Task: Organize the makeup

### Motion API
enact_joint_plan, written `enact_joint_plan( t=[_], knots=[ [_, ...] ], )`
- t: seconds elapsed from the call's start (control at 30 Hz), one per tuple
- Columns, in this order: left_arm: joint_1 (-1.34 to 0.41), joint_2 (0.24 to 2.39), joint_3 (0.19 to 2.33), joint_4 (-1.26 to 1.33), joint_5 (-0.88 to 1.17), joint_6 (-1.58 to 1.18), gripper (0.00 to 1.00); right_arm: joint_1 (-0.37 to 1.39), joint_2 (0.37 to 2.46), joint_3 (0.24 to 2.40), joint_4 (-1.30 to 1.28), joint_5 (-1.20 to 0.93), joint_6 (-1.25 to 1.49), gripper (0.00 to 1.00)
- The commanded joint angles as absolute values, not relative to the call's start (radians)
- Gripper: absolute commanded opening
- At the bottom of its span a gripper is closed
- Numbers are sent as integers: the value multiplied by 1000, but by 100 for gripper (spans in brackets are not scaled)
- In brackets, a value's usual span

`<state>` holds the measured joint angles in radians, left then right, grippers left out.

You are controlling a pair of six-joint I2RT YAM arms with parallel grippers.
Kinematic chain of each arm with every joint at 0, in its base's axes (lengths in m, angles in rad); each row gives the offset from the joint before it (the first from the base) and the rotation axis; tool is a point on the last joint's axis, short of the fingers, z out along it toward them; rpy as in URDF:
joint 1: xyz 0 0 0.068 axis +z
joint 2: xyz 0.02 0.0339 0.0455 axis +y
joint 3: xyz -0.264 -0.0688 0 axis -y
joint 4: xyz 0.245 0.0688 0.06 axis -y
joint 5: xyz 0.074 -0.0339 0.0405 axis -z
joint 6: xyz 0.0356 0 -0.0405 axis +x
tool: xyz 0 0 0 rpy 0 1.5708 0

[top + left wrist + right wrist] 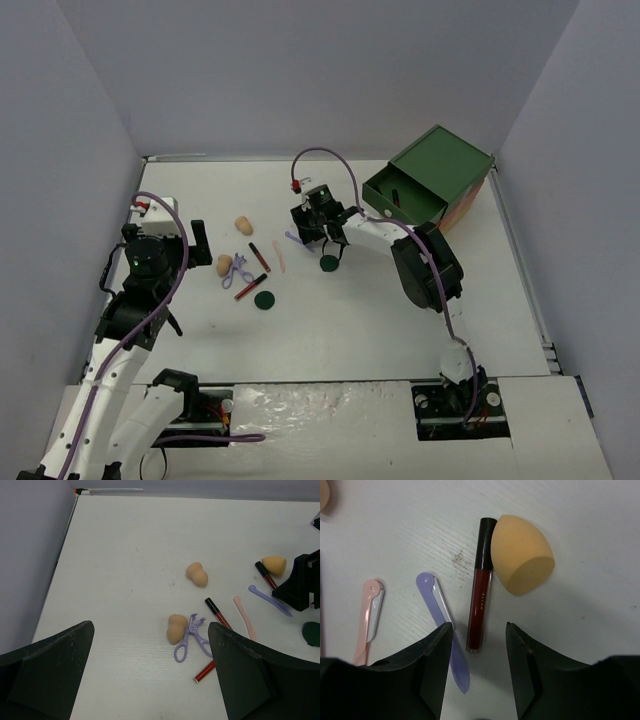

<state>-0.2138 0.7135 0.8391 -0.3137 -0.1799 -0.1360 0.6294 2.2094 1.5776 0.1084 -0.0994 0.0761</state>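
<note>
The right gripper (479, 652) is hovering with jaws part-spread, straddling the six o'clock end of the slim dark red lip-gloss tube with a black cap (482, 587), with gaps on both sides. The tube's long axis is running twelve to six. A tan egg-shaped sponge (522, 555) is crowding its cap at two o'clock and a lilac plastic stick (440, 615) is lying at nine. The left gripper (151, 627), spread wide, is sitting well apart.

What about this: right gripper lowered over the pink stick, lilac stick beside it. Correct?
No. The right wrist view shows the right gripper over the dark red lip gloss tube, not the pink stick; the lilac stick lies beside it.
</note>
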Motion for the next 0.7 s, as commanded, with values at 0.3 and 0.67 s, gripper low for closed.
enact_joint_plan(
  t=[0.3, 0.67],
  knots=[
    [-204, 726, 890, -279, -167, -147, 97, 642, 2279, 1603, 231, -77, 58, 33],
    [-204, 725, 890, -279, -169, -147, 97, 701, 2153, 1601, 210, -85, 23, 0]
  ],
)
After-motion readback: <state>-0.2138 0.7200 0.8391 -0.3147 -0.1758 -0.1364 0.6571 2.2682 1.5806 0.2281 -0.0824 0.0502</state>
